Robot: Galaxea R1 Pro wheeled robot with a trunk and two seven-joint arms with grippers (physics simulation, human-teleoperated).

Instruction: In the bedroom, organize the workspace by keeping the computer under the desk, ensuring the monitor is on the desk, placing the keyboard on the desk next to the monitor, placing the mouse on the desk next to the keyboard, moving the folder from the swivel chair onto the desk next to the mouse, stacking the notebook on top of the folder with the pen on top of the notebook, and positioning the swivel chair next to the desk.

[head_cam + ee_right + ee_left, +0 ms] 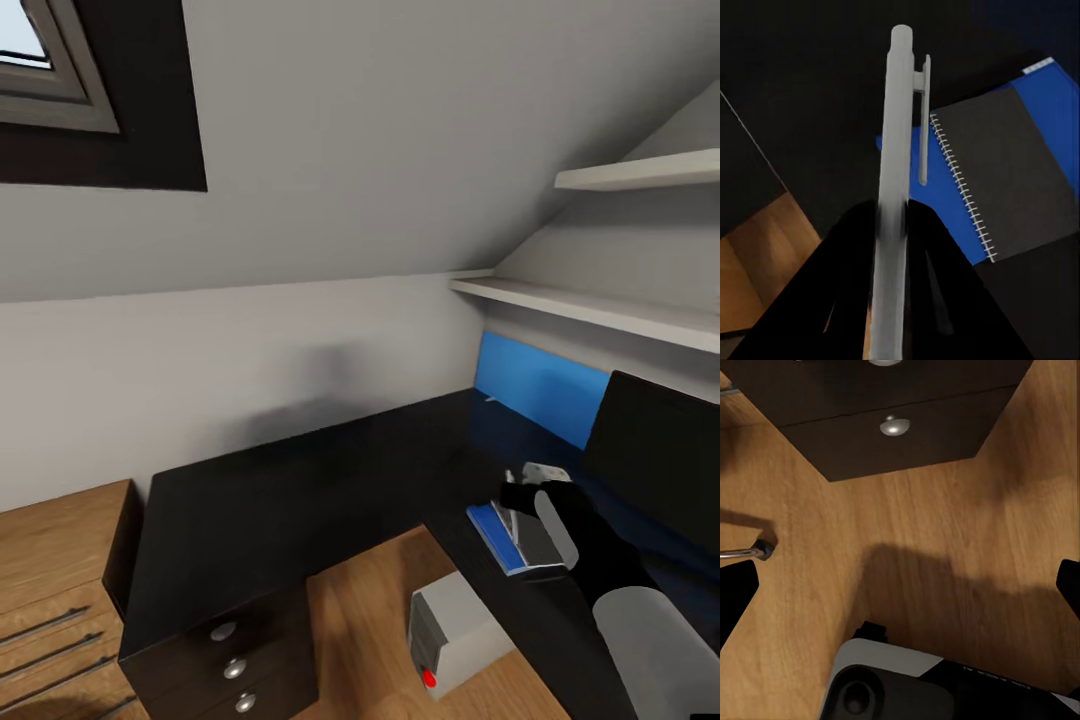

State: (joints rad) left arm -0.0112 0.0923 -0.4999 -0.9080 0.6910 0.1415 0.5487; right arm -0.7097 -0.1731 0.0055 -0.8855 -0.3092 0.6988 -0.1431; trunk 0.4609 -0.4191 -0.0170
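One step looks left for the stack: the right gripper [891, 225], jaws clamped on the pen [898, 165], hovers over the notebook [1009, 172] already lying on the folder [945, 195] at the desk's [300, 490] four o'clock; left claw's state unclear.

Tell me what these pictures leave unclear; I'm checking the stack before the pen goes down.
- Folder, head view: the right end effector and arm cover much of it and the notebook.
- Notebook, right wrist view: its far corner runs off the edge.
- Monitor, head view: cut by the edge, stand unseen.
- Left end effector, left wrist view: fingers only dark slivers at both edges.
- Pen: lower end blurred between the fingers.
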